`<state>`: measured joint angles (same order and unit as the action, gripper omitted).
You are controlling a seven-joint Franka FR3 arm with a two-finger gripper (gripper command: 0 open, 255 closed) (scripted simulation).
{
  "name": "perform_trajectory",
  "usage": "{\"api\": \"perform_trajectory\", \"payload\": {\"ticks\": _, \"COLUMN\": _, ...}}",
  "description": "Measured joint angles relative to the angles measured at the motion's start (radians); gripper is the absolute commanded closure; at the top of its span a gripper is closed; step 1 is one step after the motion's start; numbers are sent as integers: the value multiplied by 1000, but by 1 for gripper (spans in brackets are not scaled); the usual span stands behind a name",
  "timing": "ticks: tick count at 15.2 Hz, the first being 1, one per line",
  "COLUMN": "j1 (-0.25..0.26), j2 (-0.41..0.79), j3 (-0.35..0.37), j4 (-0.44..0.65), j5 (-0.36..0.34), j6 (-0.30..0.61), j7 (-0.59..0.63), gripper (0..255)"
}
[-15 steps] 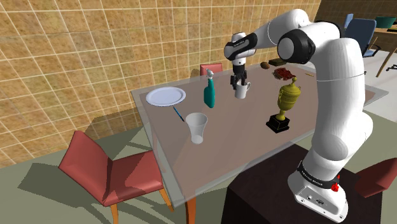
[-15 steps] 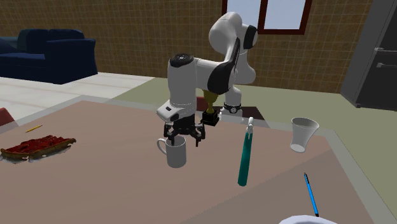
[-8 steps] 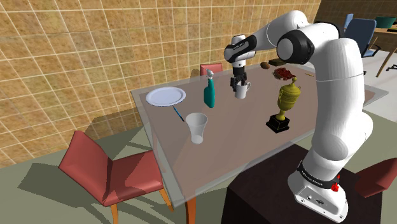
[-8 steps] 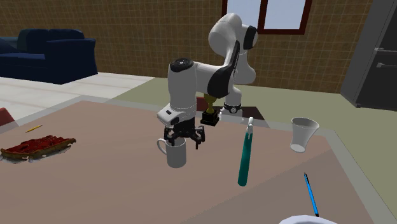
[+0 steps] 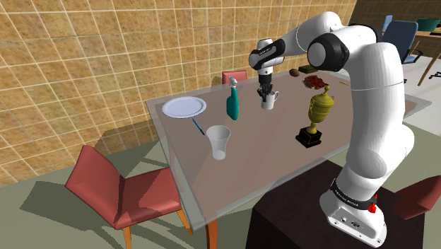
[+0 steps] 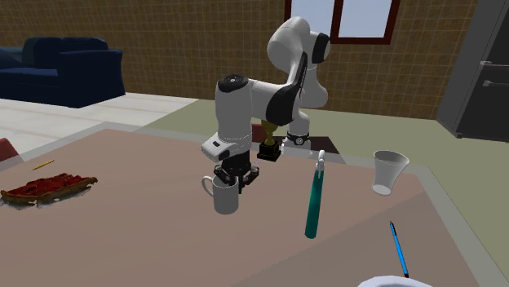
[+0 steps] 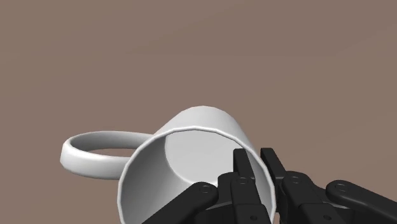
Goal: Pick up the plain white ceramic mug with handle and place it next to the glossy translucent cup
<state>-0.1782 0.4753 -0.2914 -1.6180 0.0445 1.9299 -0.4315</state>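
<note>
The white mug (image 5: 268,101) (image 6: 226,196) (image 7: 191,137) stands upright on the brown table (image 5: 261,152) (image 6: 122,232). It is in the middle stretch of the table, nearer the long edge away from the robot's stand. In the second exterior view its handle points to the left.

The black gripper (image 5: 266,92) (image 6: 236,178) (image 7: 254,156) comes straight down onto it. Its fingers (image 7: 243,168) are closed on the rim, one inside the mug and one outside, pinching the wall on the side opposite the handle.

A tall teal bottle (image 5: 232,101) (image 6: 314,200) stands just beside the mug, toward the table's end where the white plate (image 5: 184,107) (image 6: 391,282) lies near the corner. A blue pen (image 5: 198,127) (image 6: 397,249) lies between the plate and the see-through cup (image 5: 218,141) (image 6: 388,171). The cup stands upright near the long edge on the stand's side, well apart from the mug.

A gold trophy (image 5: 318,117) (image 6: 268,139) on a dark base stands near that same edge, in front of the stand. A red chair (image 5: 120,191) sits on the floor off the plate end of the table.
</note>
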Motion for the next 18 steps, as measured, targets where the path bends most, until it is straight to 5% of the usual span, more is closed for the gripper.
{"api": "perform_trajectory", "payload": {"ticks": 18, "j1": 3, "j2": -50, "j3": -7, "j4": 87, "j5": -13, "j6": -134, "j7": 1, "gripper": 255}}
